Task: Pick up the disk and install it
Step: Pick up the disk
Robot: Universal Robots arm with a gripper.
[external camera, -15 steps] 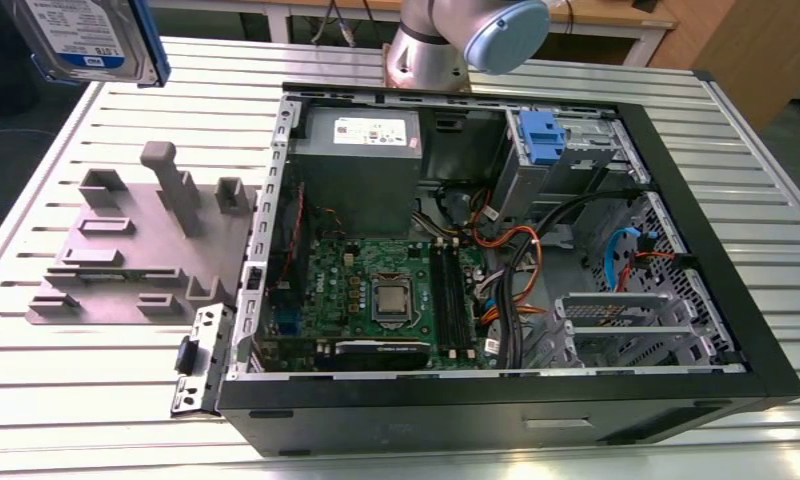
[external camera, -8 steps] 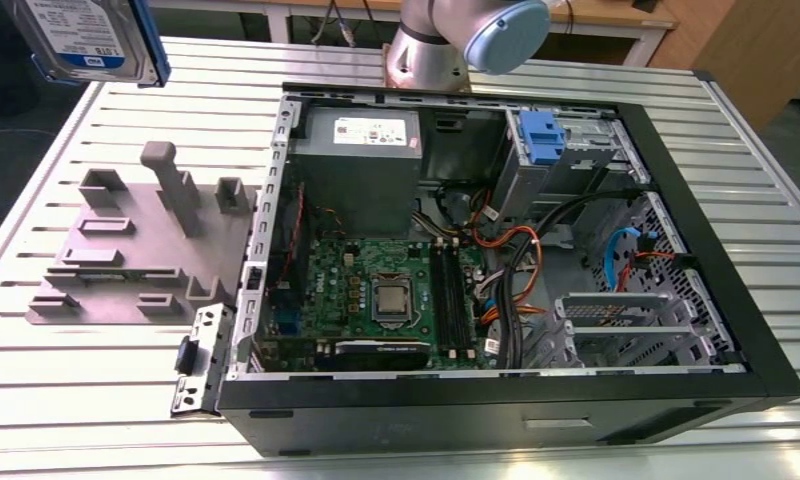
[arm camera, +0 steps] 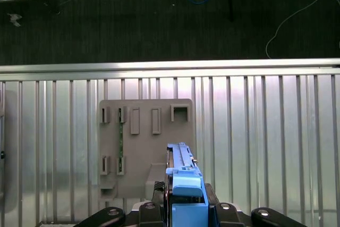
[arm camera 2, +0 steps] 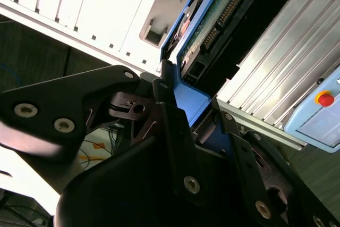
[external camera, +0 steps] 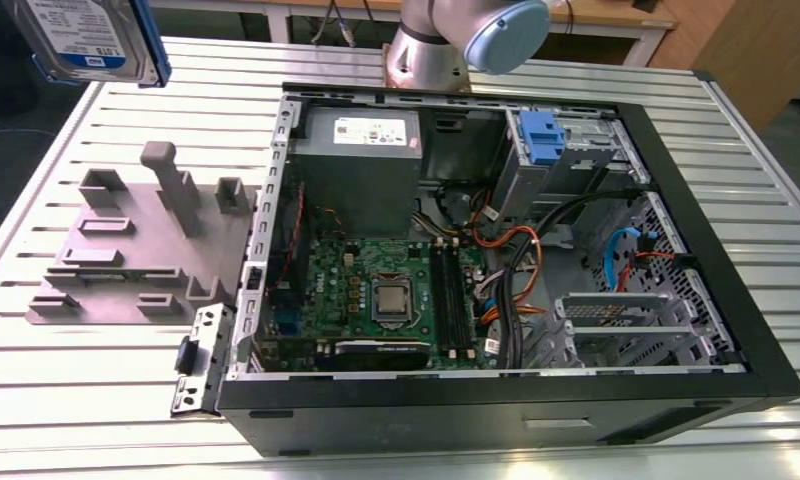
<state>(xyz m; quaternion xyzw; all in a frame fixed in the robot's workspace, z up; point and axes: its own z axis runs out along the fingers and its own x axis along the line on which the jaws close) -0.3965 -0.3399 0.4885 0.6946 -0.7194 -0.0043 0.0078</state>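
**Gripper pose.** The gripper (arm camera 2: 199,115) is clamped on the disk (arm camera 2: 212,19). Its black fingers (arm camera 2: 172,131) press on either side of the blue plastic frame at the drive's near end. In the first wrist view the gripper (arm camera: 186,208) points downward, and the disk (arm camera: 183,171) projects straight out from it, seen edge-on. In the exterior view the disk (external camera: 87,40) hangs in the air, clear of the table (external camera: 760,200), with its label face turned to the camera. The arm (external camera: 467,35) has its pale blue joint and metal base at the table's far edge.

**Surroundings, nearest first.** Directly beneath the held disk lies a grey fixture plate (arm camera: 146,142) with raised slots and posts. It rests on the ribbed aluminium table (arm camera: 265,131). Nothing stands between the disk and this plate. Past the table's edge is dark floor (arm camera: 133,25) with loose cables. A pale pendant (arm camera 2: 319,115) with a red button lies to one side in the second wrist view. Well away from the hand, the open computer case (external camera: 720,230) lies on its side. It holds a motherboard (external camera: 373,290), a grey metal box (external camera: 360,165), a blue bracket (external camera: 540,135) and bundled cables.

**The disk.** It is a flat rectangular silver-metal drive with a white-and-blue label and a blue side frame. Its underside shows a green circuit board and a connector row.
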